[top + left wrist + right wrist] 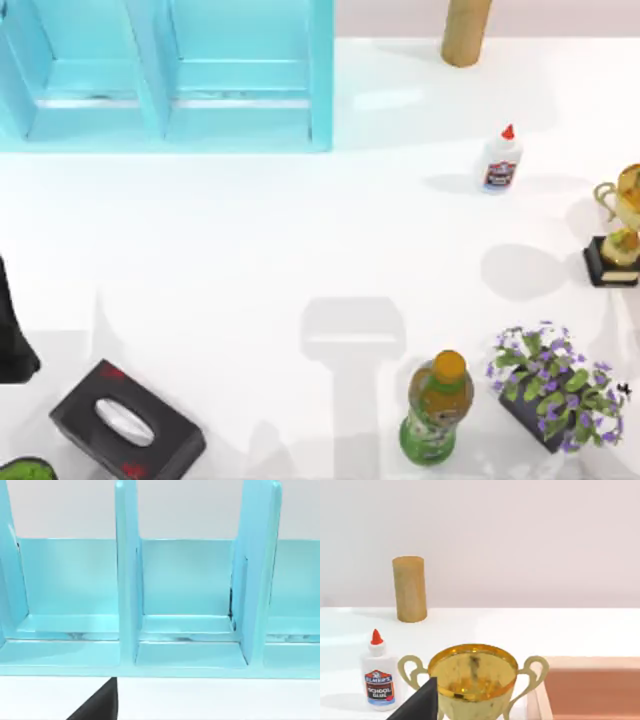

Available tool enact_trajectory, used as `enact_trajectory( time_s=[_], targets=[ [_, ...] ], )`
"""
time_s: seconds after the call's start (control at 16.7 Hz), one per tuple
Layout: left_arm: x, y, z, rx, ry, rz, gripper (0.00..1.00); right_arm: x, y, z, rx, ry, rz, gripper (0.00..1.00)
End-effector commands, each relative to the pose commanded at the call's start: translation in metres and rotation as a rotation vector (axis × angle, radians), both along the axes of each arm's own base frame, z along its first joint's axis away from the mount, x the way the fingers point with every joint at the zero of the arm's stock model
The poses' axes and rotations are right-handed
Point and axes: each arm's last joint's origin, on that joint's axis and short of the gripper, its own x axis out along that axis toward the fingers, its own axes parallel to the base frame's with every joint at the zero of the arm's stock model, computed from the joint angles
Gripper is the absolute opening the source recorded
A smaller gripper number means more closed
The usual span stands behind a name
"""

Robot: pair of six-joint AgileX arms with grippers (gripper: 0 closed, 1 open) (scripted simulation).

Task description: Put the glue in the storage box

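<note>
The task is not yet begun: the glue (501, 160) stands upright on the counter (300, 250) at the right, well apart from the blue storage box (165, 75) at the far left, and whether either claw is spread I cannot tell.

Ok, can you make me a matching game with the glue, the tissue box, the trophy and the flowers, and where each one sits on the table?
Things:
1. glue
2. black tissue box
3. gold trophy
4. purple flowers

Places in the top view:
A. right edge, middle
B. near left corner
C. far right, standing upright
D. near right, beside the green bottle

Pairs: 1-C, 2-B, 3-A, 4-D
</note>
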Motion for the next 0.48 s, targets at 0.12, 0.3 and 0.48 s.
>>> enact_trajectory(
  time_s=[0.12, 0.3, 0.48],
  targets=[
    [0.0, 0.0, 0.0, 0.0, 0.0, 0.0, 1.0, 0.0, 0.0, 0.0, 0.0, 0.0, 0.0, 1.0],
    [0.0, 0.0, 0.0, 0.0, 0.0, 0.0, 1.0, 0.001, 0.001, 0.013, 0.015, 0.022, 0.009, 1.0],
    [0.0, 0.0, 0.0, 0.0, 0.0, 0.0, 1.0, 0.007, 0.004, 0.045, 0.047, 0.074, 0.025, 1.0]
  ],
)
